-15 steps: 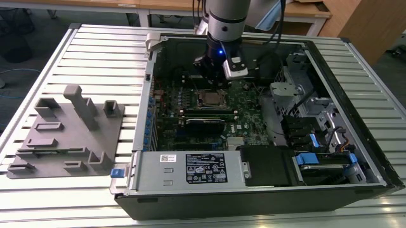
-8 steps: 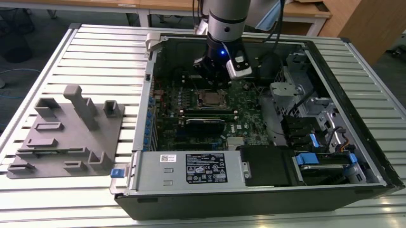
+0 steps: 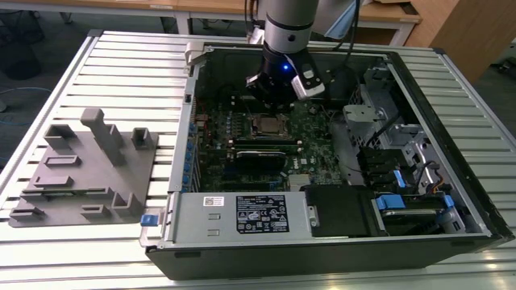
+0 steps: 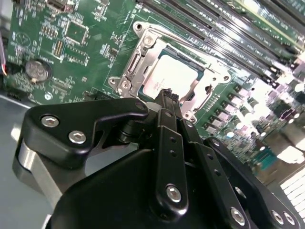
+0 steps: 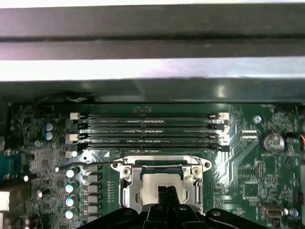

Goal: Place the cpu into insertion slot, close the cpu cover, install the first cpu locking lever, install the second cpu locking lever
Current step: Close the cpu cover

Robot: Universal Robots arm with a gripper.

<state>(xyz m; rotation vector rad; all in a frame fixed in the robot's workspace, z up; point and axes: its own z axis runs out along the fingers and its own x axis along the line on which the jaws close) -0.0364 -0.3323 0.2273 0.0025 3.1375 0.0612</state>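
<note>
The cpu [image 4: 171, 75], a dull silver square, lies in the insertion slot [image 3: 267, 125] on the green board inside the open computer case. The cpu cover [image 4: 139, 59], a silvery frame with a cut-out centre, lies flat around the chip in both wrist views. A thin metal lever rod [image 5: 97, 163] sticks out sideways from one corner of the socket. My gripper [image 4: 167, 94] hovers just over the socket's edge, fingers shut together with nothing between them. In the first wrist view the fingertips [image 5: 165, 192] overlap the cpu [image 5: 159, 180].
Several long black memory slots [image 5: 150, 131] run beside the socket, with the case wall [image 5: 152, 47] beyond. A coin battery [image 4: 38, 70] sits on the board. A black card [image 3: 260, 158], a labelled power supply [image 3: 241, 214] and drive bays [image 3: 403, 181] crowd the case. A grey fixture [image 3: 84, 169] lies outside.
</note>
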